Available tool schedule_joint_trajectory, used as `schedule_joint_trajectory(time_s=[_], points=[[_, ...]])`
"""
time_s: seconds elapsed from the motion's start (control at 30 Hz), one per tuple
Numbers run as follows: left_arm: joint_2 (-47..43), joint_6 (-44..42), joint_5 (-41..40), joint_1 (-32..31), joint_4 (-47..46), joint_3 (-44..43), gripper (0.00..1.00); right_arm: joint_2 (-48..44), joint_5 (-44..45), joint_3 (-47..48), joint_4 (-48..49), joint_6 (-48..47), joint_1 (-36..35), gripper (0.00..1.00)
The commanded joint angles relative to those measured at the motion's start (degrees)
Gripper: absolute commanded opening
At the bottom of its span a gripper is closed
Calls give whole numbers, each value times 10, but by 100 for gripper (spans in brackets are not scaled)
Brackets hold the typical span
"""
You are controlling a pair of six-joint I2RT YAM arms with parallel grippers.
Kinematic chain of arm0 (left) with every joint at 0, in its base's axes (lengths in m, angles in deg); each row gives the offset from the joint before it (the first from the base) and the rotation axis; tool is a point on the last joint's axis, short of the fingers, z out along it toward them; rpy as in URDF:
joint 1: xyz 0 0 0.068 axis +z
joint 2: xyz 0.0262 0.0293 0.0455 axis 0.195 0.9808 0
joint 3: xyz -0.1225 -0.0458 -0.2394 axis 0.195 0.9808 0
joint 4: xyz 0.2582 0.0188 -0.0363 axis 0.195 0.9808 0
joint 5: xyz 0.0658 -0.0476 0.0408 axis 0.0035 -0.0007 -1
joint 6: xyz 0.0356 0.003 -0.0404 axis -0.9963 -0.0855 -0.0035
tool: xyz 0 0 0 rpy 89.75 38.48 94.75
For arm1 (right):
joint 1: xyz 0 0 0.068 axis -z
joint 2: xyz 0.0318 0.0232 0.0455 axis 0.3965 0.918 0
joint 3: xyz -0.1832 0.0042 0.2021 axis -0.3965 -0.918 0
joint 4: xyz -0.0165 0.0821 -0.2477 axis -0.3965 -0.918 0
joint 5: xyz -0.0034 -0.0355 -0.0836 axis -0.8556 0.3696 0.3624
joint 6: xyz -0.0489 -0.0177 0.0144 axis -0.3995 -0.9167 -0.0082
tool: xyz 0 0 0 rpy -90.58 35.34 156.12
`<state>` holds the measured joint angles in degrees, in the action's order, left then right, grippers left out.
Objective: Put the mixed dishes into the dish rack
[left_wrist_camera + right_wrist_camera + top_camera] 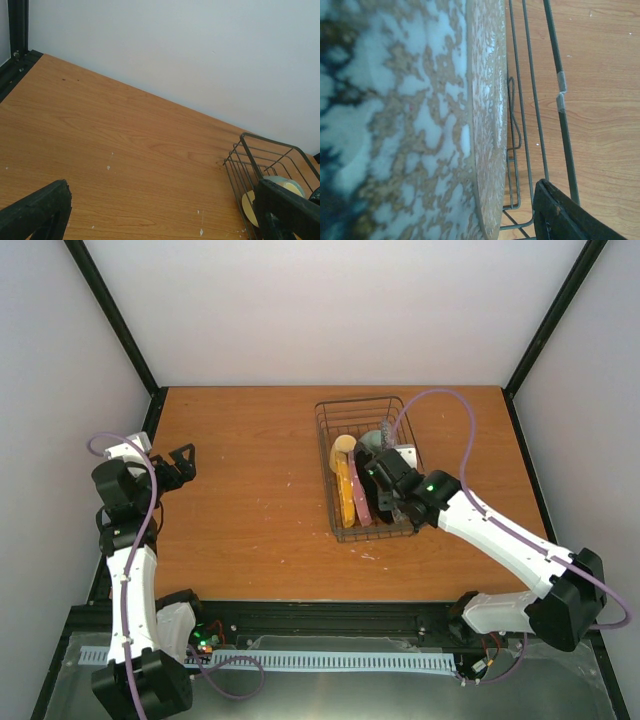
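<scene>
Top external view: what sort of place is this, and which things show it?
Probably a robot test cell, not a kitchen: a wooden table boxed in by plain white walls and black frame posts, two robot arms bolted at its near edge, and a wire dish rack on it.

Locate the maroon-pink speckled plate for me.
Top view: the maroon-pink speckled plate stands on edge in the dish rack, on the right half of the table, just right of the orange-yellow plate.

Overhead looks down; both wrist views, right closest, share the dish rack [352, 418].
</scene>
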<state>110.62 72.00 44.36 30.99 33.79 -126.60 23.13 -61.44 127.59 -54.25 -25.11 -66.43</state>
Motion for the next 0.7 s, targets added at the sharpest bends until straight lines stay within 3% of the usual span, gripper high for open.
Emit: schedule_joint_trajectory(time_s=[0.0,0.67], points=[[-12,-6,-4,-2,0,-23,100,-29,27,10,-9,4,10,57],[-14,-10,-10,-2,6,-30,100,-33,23,3,-9,-12,46,59]])
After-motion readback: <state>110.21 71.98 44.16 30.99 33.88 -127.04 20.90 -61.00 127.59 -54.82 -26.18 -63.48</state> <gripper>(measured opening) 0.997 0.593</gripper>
